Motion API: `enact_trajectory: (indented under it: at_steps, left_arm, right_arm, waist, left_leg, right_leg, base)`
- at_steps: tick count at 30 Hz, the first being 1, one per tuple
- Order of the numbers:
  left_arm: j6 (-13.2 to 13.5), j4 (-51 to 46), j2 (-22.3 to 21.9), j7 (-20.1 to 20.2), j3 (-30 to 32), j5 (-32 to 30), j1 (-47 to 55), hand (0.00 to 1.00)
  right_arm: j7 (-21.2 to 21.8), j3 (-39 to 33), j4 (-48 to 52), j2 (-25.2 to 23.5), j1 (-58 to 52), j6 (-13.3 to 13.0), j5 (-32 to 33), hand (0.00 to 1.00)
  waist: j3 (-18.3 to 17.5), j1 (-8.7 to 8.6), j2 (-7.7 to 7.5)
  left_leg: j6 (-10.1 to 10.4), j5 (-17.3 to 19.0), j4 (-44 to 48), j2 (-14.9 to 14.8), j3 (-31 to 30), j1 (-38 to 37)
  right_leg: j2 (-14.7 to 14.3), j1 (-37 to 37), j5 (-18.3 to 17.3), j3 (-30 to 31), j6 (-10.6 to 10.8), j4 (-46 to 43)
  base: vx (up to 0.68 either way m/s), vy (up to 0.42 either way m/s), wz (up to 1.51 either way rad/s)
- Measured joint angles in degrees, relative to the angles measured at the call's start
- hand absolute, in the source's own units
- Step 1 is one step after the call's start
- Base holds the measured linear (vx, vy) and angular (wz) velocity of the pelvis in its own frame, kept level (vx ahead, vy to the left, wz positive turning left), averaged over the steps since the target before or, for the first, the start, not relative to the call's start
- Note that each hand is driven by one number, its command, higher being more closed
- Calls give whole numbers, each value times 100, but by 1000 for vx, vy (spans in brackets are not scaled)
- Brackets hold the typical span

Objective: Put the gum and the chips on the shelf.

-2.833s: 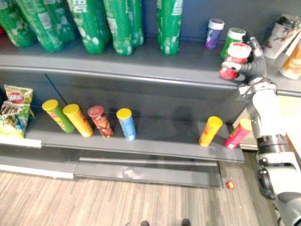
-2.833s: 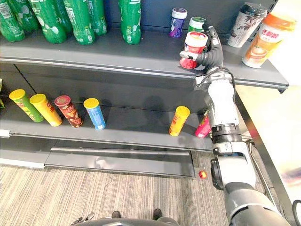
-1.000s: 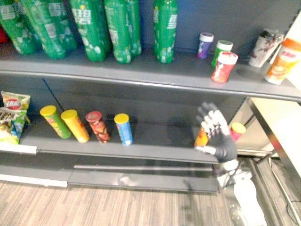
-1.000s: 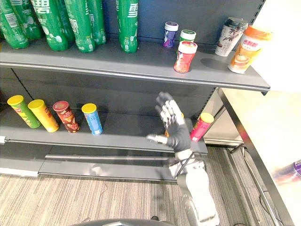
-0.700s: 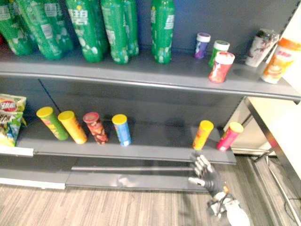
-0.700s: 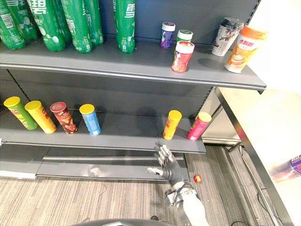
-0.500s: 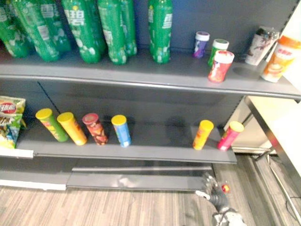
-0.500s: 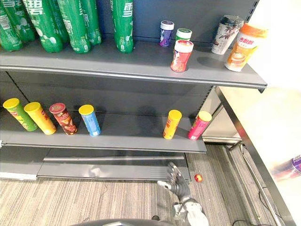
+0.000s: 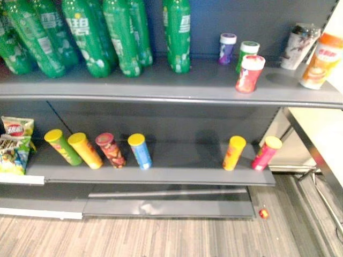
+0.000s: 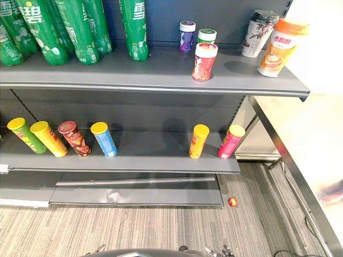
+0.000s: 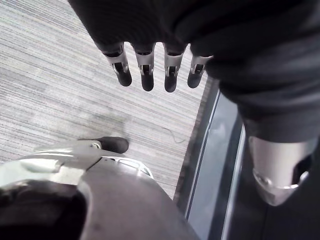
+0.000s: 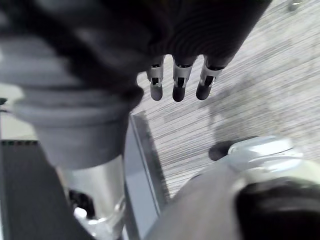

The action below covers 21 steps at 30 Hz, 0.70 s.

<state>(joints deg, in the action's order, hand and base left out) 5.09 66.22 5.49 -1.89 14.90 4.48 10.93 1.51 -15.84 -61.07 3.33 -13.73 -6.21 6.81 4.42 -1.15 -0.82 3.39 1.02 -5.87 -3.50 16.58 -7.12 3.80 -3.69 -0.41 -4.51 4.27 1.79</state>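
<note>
Left hand (image 11: 146, 75) and right hand (image 12: 178, 85) hang open, empty; red gum jar (image 9: 248, 73) stands on the shelf (image 9: 203, 81), yellow chips can (image 9: 233, 152) one board lower. Job looks done.

Green bottles (image 9: 177, 35) on the upper shelf (image 9: 161, 85): tops cut off by the top edge. Snack bags (image 9: 16, 147) at the lower shelf's (image 9: 182, 167) far left: clipped by the left edge. Orange cup (image 9: 320, 61) far right: edge-clipped. Small red thing (image 10: 232, 202) on the floor (image 10: 134, 225): too small to identify.
</note>
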Motion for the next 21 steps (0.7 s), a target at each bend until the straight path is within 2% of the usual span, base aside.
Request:
enact_trajectory:
  at_steps: [5, 21]
  left_arm:
    - [98, 139, 13, 33, -4, 143, -27, 0]
    - [106, 222, 57, 182, -116, 216, -108, 0]
  right_arm:
    - [-109, -283, -199, -45, 5, 83, 4, 0]
    - [-104, -844, -545, -104, 257, 96, 92, 0]
  waist:
    - [14, -11, -14]
    - [195, -15, -38]
  left_leg:
    - [-5, -2, -1, 12, -100, 14]
    - [-38, -5, 3, 24, -273, -21]
  right_leg:
    - [17, -28, -36, -99, 13, 8]
    - [36, -160, -105, -294, 12, 26]
  base:
    - [-17, -3, 10]
    - [29, -1, 6]
